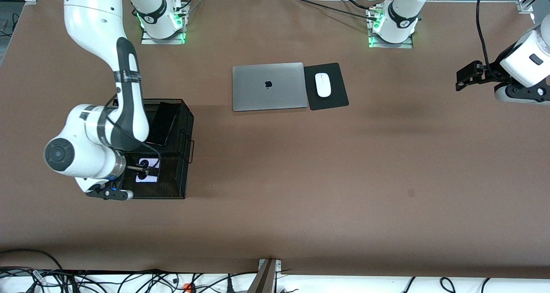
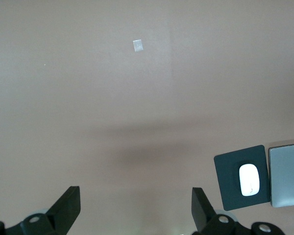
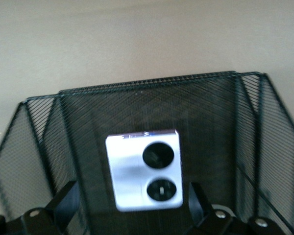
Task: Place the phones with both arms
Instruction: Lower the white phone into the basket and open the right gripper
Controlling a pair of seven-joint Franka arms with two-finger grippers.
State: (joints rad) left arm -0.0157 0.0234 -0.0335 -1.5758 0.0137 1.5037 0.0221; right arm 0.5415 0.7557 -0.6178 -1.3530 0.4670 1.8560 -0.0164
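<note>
right wrist view: lilac phone point(image 3: 143, 170) in basket point(image 3: 152, 100)

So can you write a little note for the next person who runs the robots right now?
Right tool: open, above the black mesh basket, well over the lilac phone, not gripping it.
Left tool: open, empty, waiting over bare table at the left arm's end.
Lilac phone lies flat in the basket; the long black phone leans in it too.
The third phone is not in view.
Left: find the third phone.
</note>
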